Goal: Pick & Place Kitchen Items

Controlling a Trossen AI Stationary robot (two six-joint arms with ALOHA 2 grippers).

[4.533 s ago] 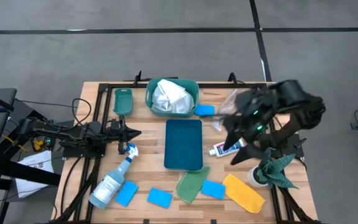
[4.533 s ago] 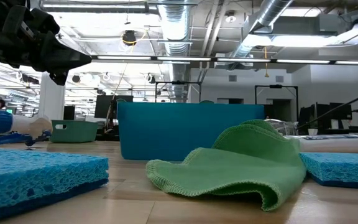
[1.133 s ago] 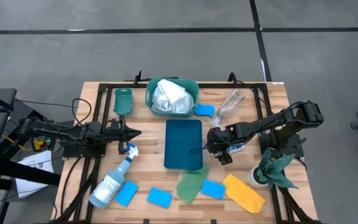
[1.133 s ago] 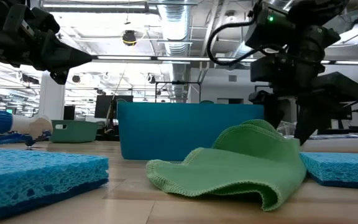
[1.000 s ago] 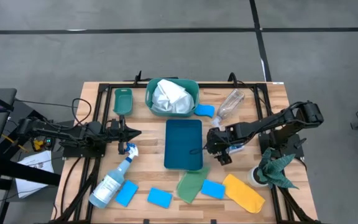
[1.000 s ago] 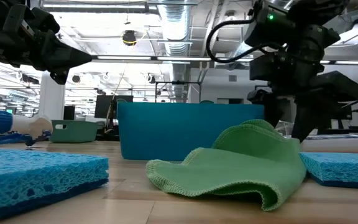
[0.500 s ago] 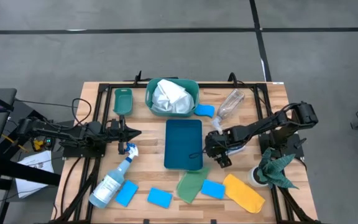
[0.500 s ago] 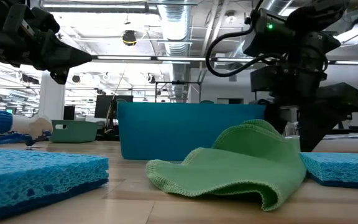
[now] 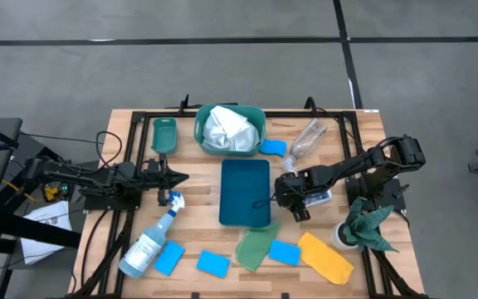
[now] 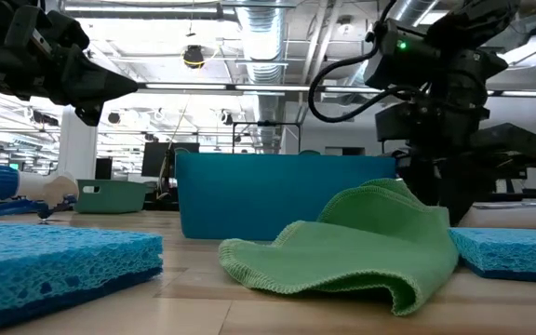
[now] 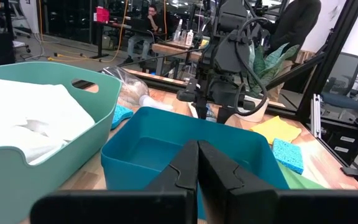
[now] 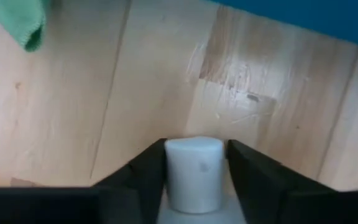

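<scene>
right hand (image 9: 295, 202) low beside blue tray (image 9: 245, 193), fingers against small white bottle's (image 12: 193, 169) cap | left hand (image 9: 178, 177) shut beside tray | teal basket (image 9: 202, 133): white cloth (image 9: 226, 127)

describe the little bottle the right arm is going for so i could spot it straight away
On the wooden table, find the dark blue bin in the middle. The small white bottle lies just off its right side, between the right gripper's fingers. The other bottle nearby is clear and lies beyond it.

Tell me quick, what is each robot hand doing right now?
Left gripper: shut, holding nothing, waiting beside the teal tray.
Right gripper: fingers against both sides of the small white bottle lying on the table, gripping it.
</scene>
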